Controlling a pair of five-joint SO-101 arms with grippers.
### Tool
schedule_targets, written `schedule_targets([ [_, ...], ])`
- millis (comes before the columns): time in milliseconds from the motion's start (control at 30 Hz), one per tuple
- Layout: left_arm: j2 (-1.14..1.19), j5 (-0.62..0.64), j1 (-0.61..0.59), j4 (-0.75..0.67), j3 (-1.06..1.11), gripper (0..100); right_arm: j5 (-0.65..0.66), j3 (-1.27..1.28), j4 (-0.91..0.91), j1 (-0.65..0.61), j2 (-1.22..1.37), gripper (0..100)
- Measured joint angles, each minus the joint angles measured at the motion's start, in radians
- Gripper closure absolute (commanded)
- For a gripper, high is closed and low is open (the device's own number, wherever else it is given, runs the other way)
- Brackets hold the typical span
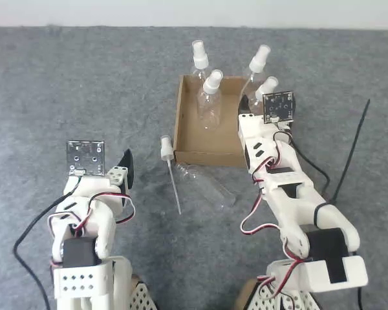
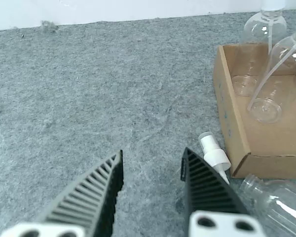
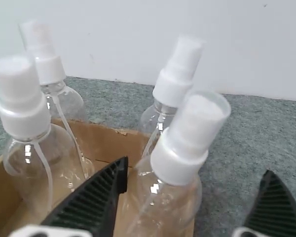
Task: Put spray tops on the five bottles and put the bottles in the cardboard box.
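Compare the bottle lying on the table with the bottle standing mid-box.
The table bottle lies on its side, outside the box; the box bottle stands upright inside. The box bottle wears a spray top; the table bottle has none. Both are clear.

No lettering or number can be read on bottles (image 1: pixel 209 106) or cardboard box (image 1: pixel 207 157)

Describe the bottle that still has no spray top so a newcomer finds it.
Find the cardboard box on the grey table. Just outside its wall nearest the arms lies a clear bottle. Unlike the four standing bottles, it is on its side and uncapped.
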Motion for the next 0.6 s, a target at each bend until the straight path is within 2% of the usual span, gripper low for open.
schedule_targets([
  [200, 0.0, 0.0, 0.0, 0.0, 0.0, 83, 0.0, 0.0, 0.0, 0.0, 0.0, 64.6],
  [400, 0.0, 0.0, 0.0, 0.0, 0.0, 83, 0.0, -0.041, 0.094, 0.0, 0.0, 64.6],
  [600, 0.0, 0.0, 0.0, 0.0, 0.0, 83, 0.0, -0.078, 0.109, 0.0, 0.0, 64.6],
])
